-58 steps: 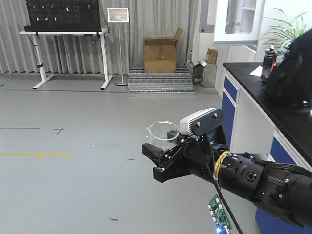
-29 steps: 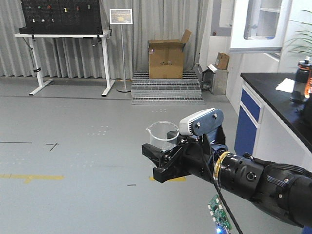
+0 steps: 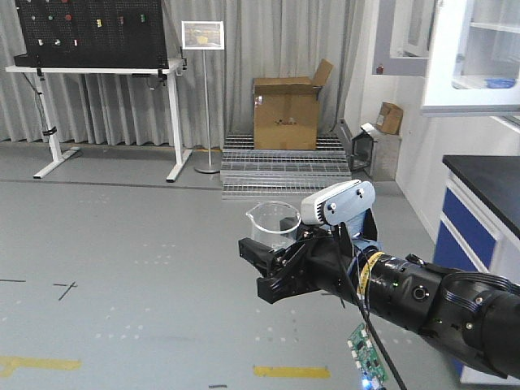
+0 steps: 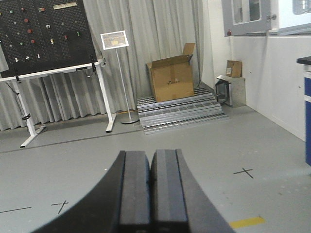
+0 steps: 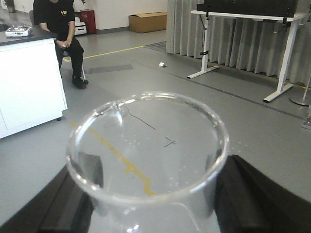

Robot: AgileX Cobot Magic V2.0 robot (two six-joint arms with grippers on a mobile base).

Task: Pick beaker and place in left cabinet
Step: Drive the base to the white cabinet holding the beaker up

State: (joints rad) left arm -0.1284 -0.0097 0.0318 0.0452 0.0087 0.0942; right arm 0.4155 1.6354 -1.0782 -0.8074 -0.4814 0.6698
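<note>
The beaker (image 3: 272,223) is clear glass with a pour spout and stands upright in the air above the grey floor. My right gripper (image 3: 264,268) is shut on its lower body. In the right wrist view the beaker's rim (image 5: 148,145) fills the middle. The black fingers (image 5: 73,199) of the right gripper (image 5: 150,206) press on both of its sides. My left gripper (image 4: 151,156) is shut, pads together with nothing between them, and points across open floor. The left cabinet is out of view.
A blue-fronted, black-topped counter (image 3: 479,203) stands at the right under a white glass-door wall cabinet (image 3: 471,57). Ahead are a cardboard box (image 3: 284,110) on metal grating, a sign stand (image 3: 203,36) and a pegboard table (image 3: 89,36). A seated person (image 5: 56,24) is beside a white counter (image 5: 29,82).
The whole front view has moved closer: the counter and box have slid to the right in the frame, and the pegboard table reaches further left. The right gripper still holds the beaker the same way.
</note>
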